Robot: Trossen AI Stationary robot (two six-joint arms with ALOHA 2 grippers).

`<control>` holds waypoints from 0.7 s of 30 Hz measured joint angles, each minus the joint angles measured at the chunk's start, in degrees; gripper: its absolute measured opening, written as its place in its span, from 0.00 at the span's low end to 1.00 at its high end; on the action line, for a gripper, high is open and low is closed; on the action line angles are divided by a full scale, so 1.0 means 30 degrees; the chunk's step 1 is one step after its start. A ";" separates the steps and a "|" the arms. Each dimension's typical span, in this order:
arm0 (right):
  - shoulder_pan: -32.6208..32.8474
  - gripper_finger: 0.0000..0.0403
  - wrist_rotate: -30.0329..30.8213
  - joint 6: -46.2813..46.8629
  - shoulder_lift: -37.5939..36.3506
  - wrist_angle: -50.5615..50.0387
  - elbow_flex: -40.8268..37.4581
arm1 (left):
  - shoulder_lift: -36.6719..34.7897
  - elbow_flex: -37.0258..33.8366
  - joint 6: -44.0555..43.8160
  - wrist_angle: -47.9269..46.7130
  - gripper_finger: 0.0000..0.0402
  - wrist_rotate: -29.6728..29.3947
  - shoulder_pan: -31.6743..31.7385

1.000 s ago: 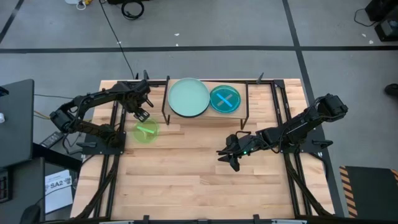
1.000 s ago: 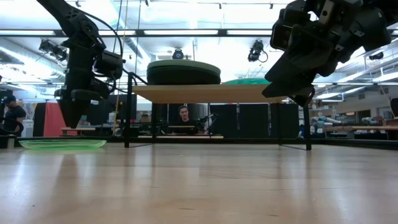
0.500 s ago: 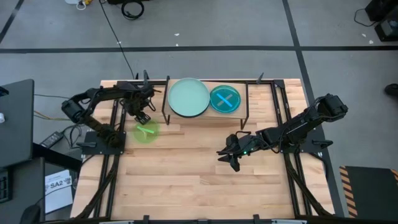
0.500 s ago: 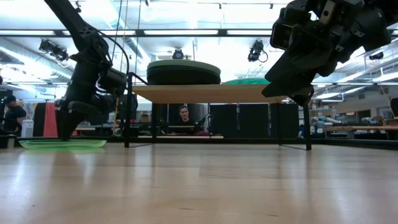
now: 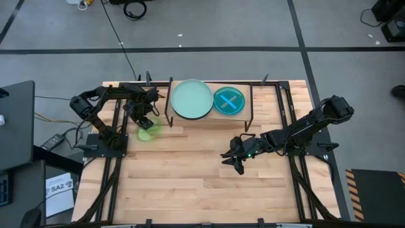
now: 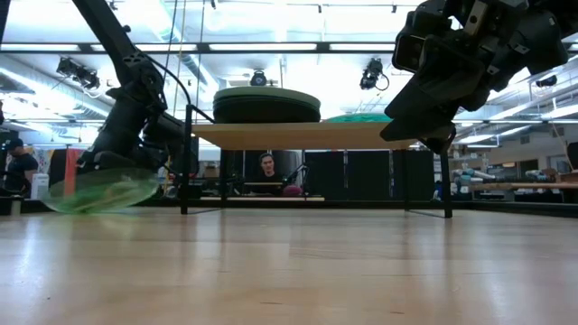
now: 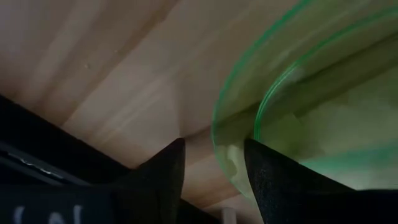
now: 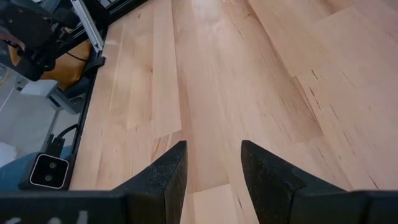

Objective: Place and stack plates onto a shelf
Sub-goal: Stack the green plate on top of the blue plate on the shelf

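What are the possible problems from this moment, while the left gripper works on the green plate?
1. The left gripper does not hold the lime green plate yet, only tips it at its rim; the plate is tilted and may slip.
2. The shelf already carries the mint plate and the blue plate, so free room is small.
3. The shelf leg stands close, and the plate may hit it.

My left gripper (image 7: 212, 163) has matt dark plastic-looking fingers, and beside them sits the lime green plate (image 7: 298, 118), translucent and glossy, its rim catching light. The table (image 8: 211, 93) under me is pale, smooth wood planking with a soft sheen. The shelf (image 6: 298, 135) has a light-wood top on thin black metal legs; the pale mint plate (image 5: 192, 99) on it looks matt.
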 joint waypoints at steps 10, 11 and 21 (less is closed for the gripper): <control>-0.0002 0.39 0.0055 0.0000 0.0000 -0.0015 0.0000 | 0.0015 -0.0029 0.0248 0.0095 0.33 0.0594 0.0000; -0.0002 0.39 0.0055 0.0000 0.0000 -0.0015 0.0000 | 0.0015 -0.0036 0.0248 0.0102 0.32 0.0625 0.0000; -0.0002 0.39 0.0055 0.0000 0.0000 -0.0020 0.0000 | 0.0022 -0.0044 0.0255 0.0138 0.20 0.0708 0.0000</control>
